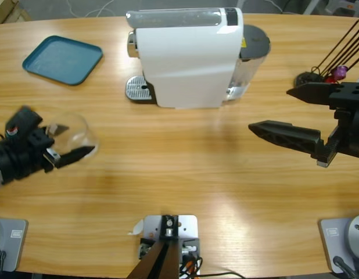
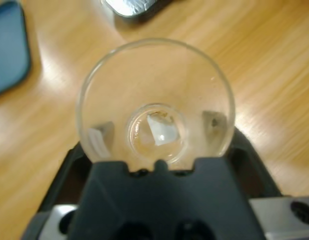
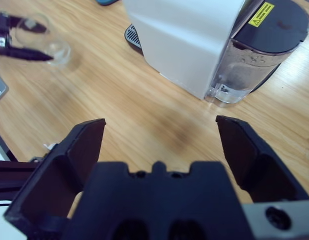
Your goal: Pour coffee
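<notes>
The left gripper [image 1: 66,142] has its black jaws clamped on either side of a clear glass cup [image 1: 76,135], held near the table's [image 1: 185,192] left edge with its mouth facing up. The right gripper [image 1: 272,110], near the right edge, holds nothing, jaws spread wide. The white coffee machine [image 1: 188,58] stands at the far edge's middle, its drip tray [image 1: 137,89] on its left side, and a teal tray [image 1: 62,59] lies in the far left corner.

overhead view, 2 wrist views, shared table [image 1: 185,174]
</notes>
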